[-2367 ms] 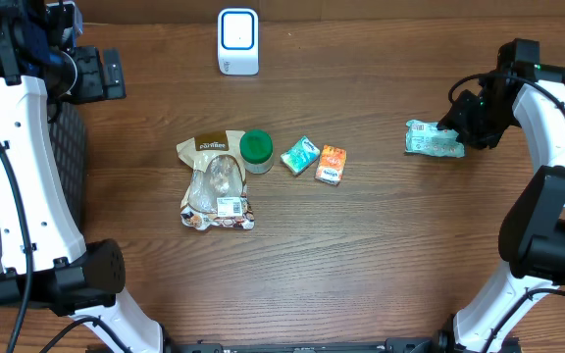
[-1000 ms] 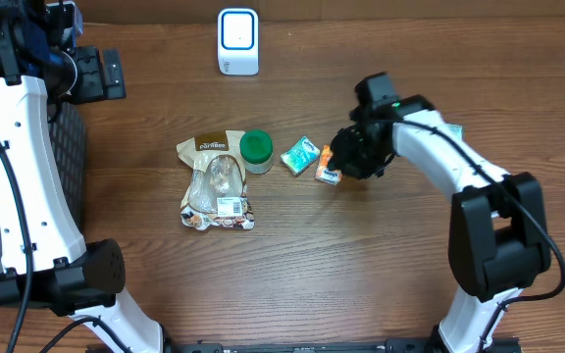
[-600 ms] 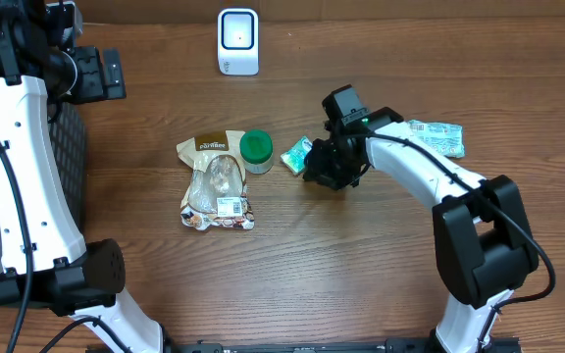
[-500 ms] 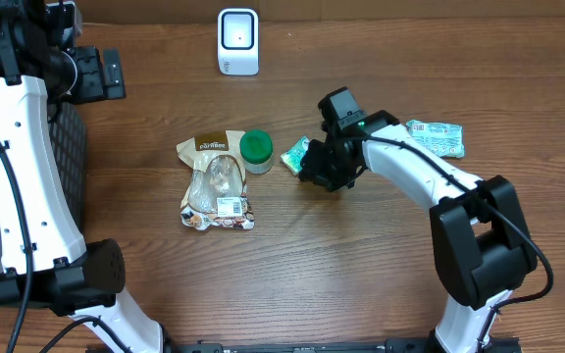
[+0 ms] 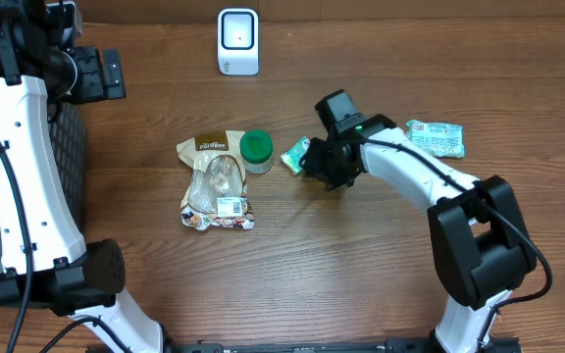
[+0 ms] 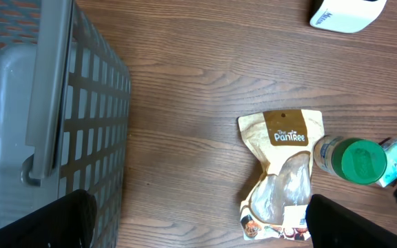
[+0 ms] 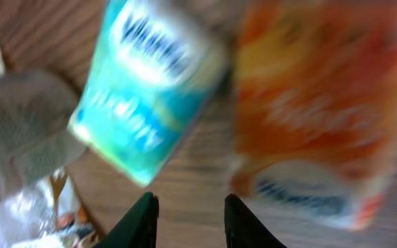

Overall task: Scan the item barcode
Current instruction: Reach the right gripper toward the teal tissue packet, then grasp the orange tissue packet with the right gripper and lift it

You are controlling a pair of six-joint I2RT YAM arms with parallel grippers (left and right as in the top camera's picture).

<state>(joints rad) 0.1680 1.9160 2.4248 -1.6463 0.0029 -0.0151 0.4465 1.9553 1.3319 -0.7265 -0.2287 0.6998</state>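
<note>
Two small cartons lie just ahead of the right gripper (image 7: pixel 190 219): the teal carton (image 7: pixel 147 96) ahead and to the left of the jaws, the orange carton (image 7: pixel 316 110) ahead and to the right, with a strip of bare table between them on the jaw centreline. The jaws stand slightly apart, with only wood showing in the narrow gap, so nothing is pinched. The wrist view is blurred, and it cannot be told which carton is the chosen item; the orange carton is hidden beneath the gripper in the overhead view. For a sound grasp, select one carton and shift the jaws sideways until it sits centred between the fingers. Widen the gap first, since the present spacing looks narrower than either carton. Close across the narrower pair of faces and keep the barcode face uncovered, so it can be turned toward the scanner (image 5: pixel 237 41), which stands well beyond the jaws at the far edge of the table. Avoid nudging the neighbouring carton or the green-lidded jar (image 5: pixel 256 149) just left of the teal carton. The left gripper (image 6: pixel 202 219) hangs with jaws spread wide and empty, the pouch (image 6: pixel 281 176) below and ahead of them.
</note>
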